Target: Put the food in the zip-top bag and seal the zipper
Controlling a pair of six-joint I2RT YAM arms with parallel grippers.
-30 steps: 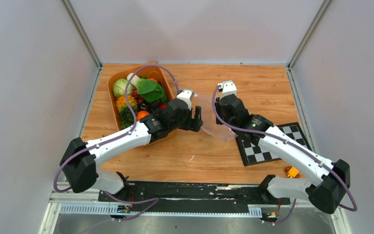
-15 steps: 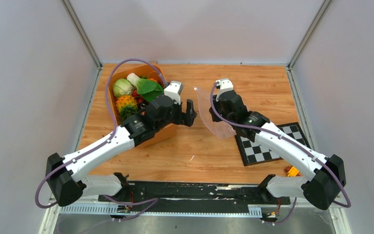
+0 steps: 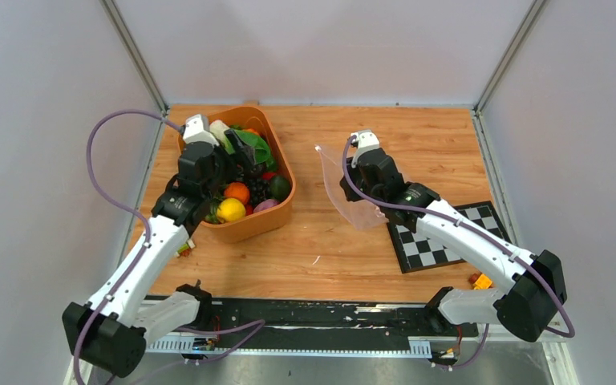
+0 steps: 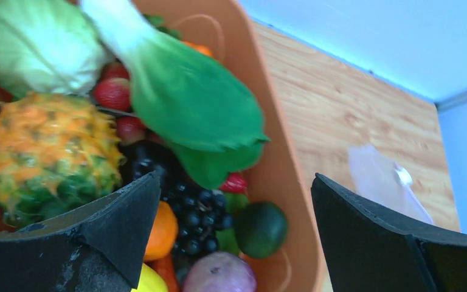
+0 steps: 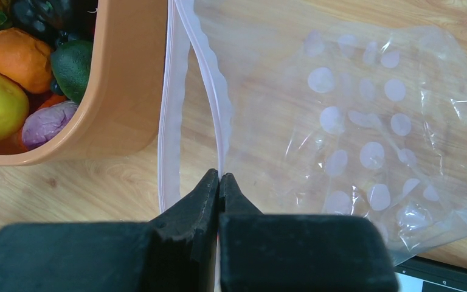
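Observation:
The food lies in an orange tub (image 3: 287,210): bok choy (image 4: 182,97), pale cabbage (image 4: 36,45), strawberries (image 4: 112,92), an orange (image 3: 237,192), a lemon (image 3: 229,210), dark grapes and a spiky orange fruit (image 4: 48,152). My left gripper (image 4: 236,182) is open and empty above the tub's left part (image 3: 218,170). My right gripper (image 5: 220,176) is shut on one lip of the clear dotted zip-top bag (image 5: 365,140), held tilted just right of the tub (image 3: 346,192). The pinkish zipper (image 5: 169,109) is apart, so the mouth gapes toward the tub.
A black-and-white checkered board (image 3: 441,237) lies right of the bag, under my right arm. A small orange object (image 3: 481,282) sits at the near right edge. Grey walls close in the wooden table (image 3: 329,257) on three sides.
My left arm has swung left from beside the bag to above the tub. My right gripper has kept its hold on the bag and moved its mouth slightly left.

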